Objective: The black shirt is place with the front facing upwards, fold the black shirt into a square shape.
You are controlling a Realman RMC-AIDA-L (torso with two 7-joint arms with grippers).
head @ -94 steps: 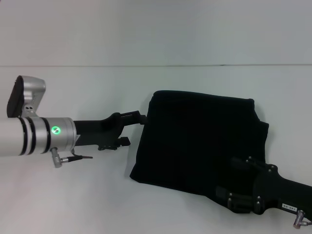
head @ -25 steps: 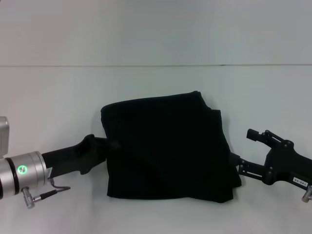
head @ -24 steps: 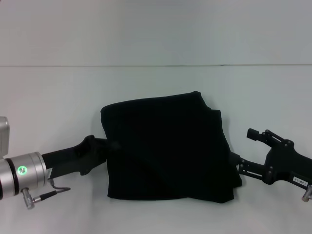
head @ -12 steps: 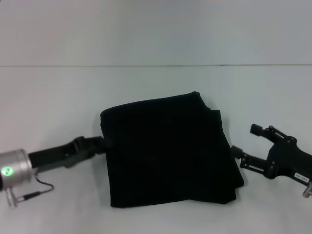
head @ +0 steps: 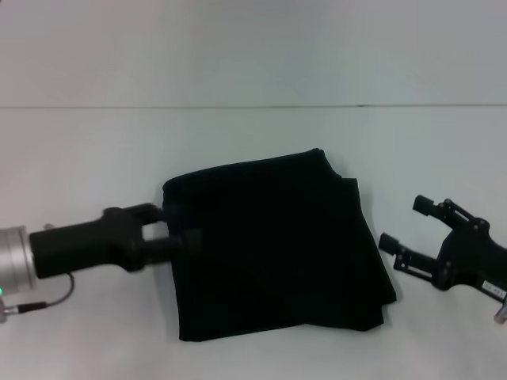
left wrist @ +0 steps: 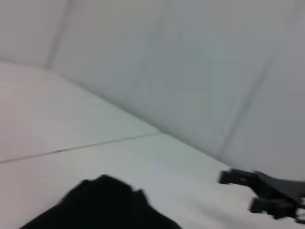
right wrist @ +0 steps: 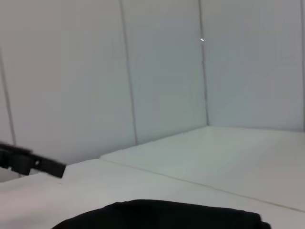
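Observation:
The black shirt (head: 273,249) lies folded into a rough square in the middle of the white table (head: 261,142), with no print showing. My left gripper (head: 176,226) is at its left edge and open. One finger (head: 142,211) stays beside the cloth and the other (head: 184,241) overlaps the edge. My right gripper (head: 402,223) stands open just off the shirt's right edge, not touching it. In the left wrist view a shirt corner (left wrist: 105,205) shows, with the right gripper (left wrist: 267,191) farther off. The right wrist view shows the shirt's top (right wrist: 157,214) and a left finger (right wrist: 33,163).
The table's far edge (head: 253,106) meets a plain pale wall (head: 253,47). Nothing else lies on the table.
The shirt shifted left and turned a little. The left gripper has turned and lifted above the shirt's left edge. The right gripper has drawn back right.

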